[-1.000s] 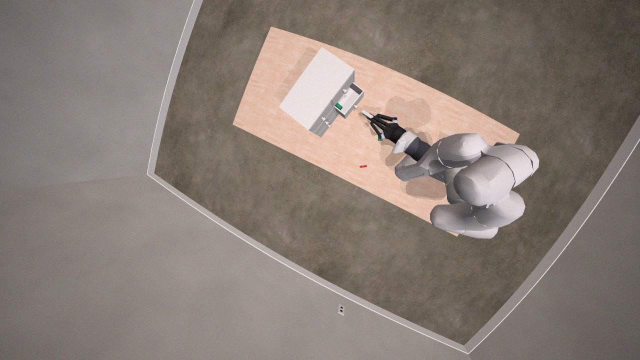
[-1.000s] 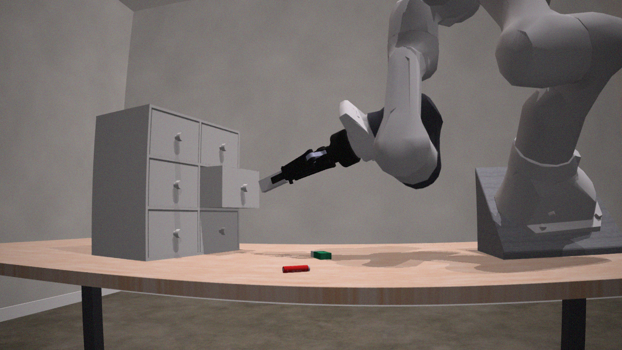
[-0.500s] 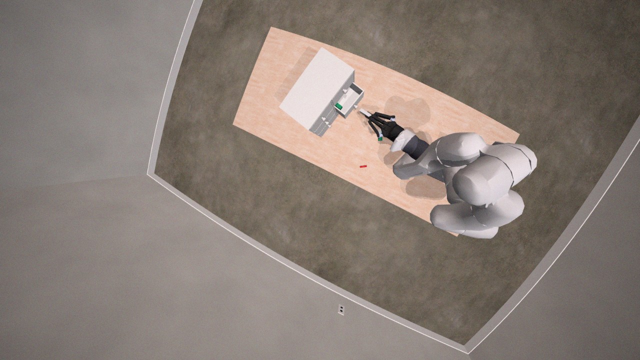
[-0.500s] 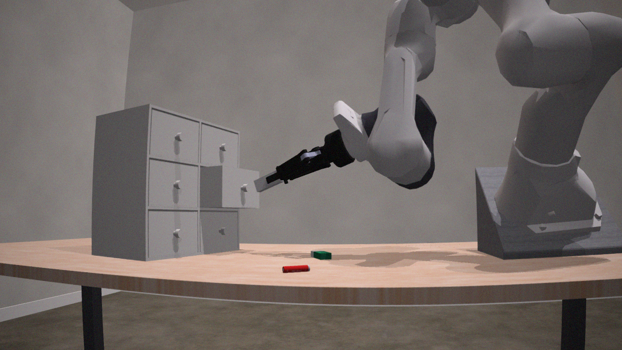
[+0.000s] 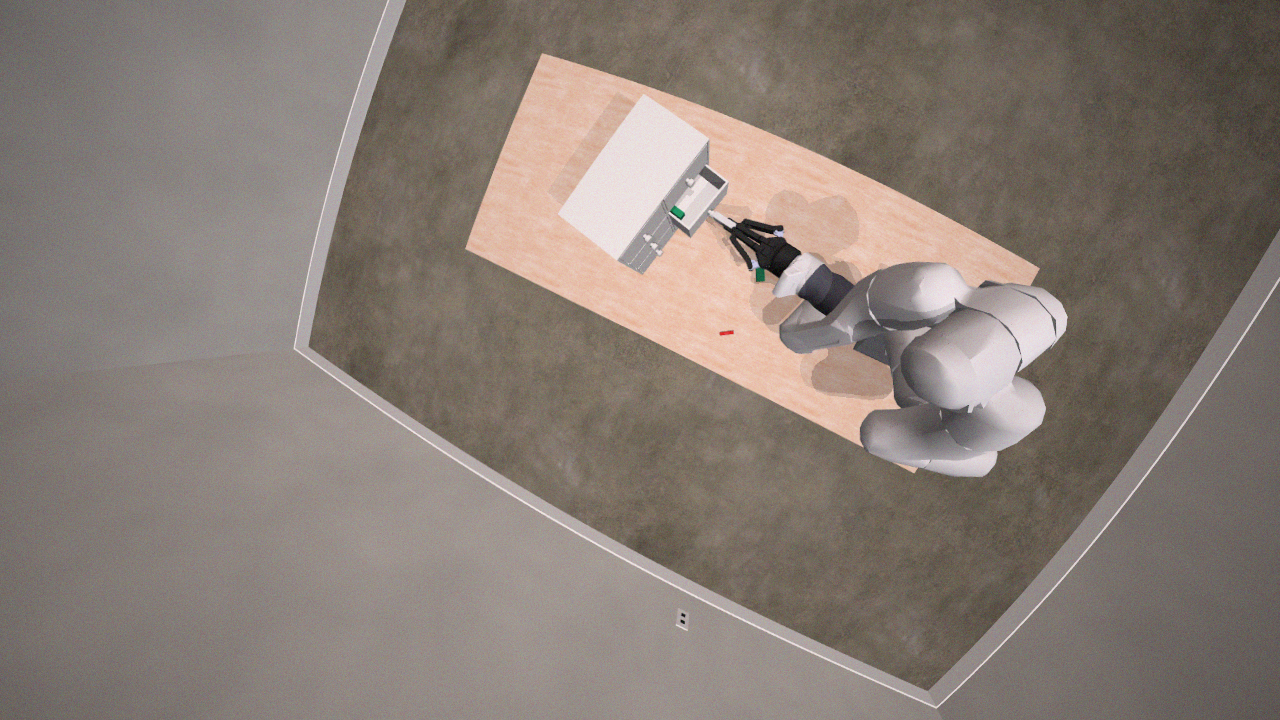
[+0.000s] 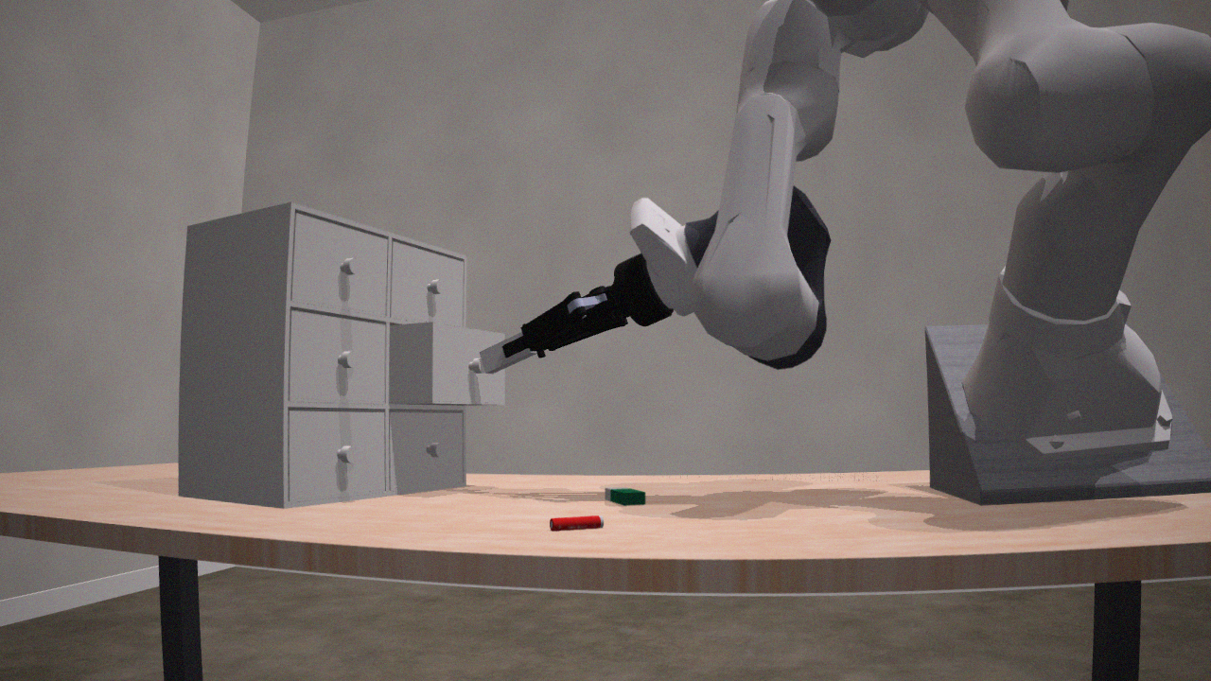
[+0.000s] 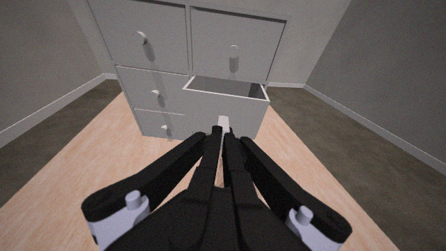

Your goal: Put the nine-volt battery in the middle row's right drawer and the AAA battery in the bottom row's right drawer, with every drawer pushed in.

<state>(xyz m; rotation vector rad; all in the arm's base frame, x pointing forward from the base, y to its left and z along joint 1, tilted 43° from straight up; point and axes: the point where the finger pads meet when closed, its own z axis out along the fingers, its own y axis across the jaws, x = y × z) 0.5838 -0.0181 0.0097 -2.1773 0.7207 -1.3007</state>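
Closed gripper at the front of the pulled-out right drawer, middle row

On the table [image 5: 662, 304] [image 6: 719, 546] [image 7: 70, 174], the small chest [image 5: 633, 179] [image 6: 233, 364] [image 7: 167, 28] stands upright, at 10 o'clock from the table's middle in the top view. Its right middle drawer [image 5: 699, 197] [image 6: 448, 373] [image 7: 209, 104] is partly out, and it looks level. The other five drawers look pushed in.

The gripper [image 5: 713, 215] [image 6: 482, 359] [image 7: 222, 123] has its jaws fully closed, and there is nothing held between them. Its tips are at the front of this drawer, just beside the round knob [image 6: 475, 365]; if they touch it, I cannot tell surely. The arm [image 5: 957, 358] [image 6: 753, 219] reaches to the chest from 4 o'clock in the top view.

Inside the open drawer lies a green object [image 5: 677, 212], toward 8 o'clock from the drawer's middle in the top view. A second green piece, a flat green block with a grey end [image 5: 759, 274] [image 6: 624, 496], lies on the table, at 5 o'clock from the gripper's tips in the top view. Which of these two is the nine-volt battery, I cannot tell with certainty.

The red cylindrical battery [image 5: 725, 333] [image 6: 576, 523], which seems to be the AAA, lies on its side on the table, at 6 o'clock from the tips in the top view, well apart from the chest.

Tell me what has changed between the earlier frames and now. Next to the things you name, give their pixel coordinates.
The shut gripper [image 5: 712, 214] [image 6: 482, 356] [image 7: 222, 123] moved forward to the knob of the open right middle drawer [image 5: 700, 198] [image 6: 452, 364] [image 7: 244, 106]; contact is unclear. Nothing was grasped or released. The drawer, the chest [image 5: 635, 179] [image 6: 233, 356] [image 7: 157, 14], the green item [image 5: 677, 212] inside, and the green block [image 5: 759, 274] [image 6: 627, 497] and red cylinder [image 5: 726, 333] [image 6: 576, 523] on the table stayed put.
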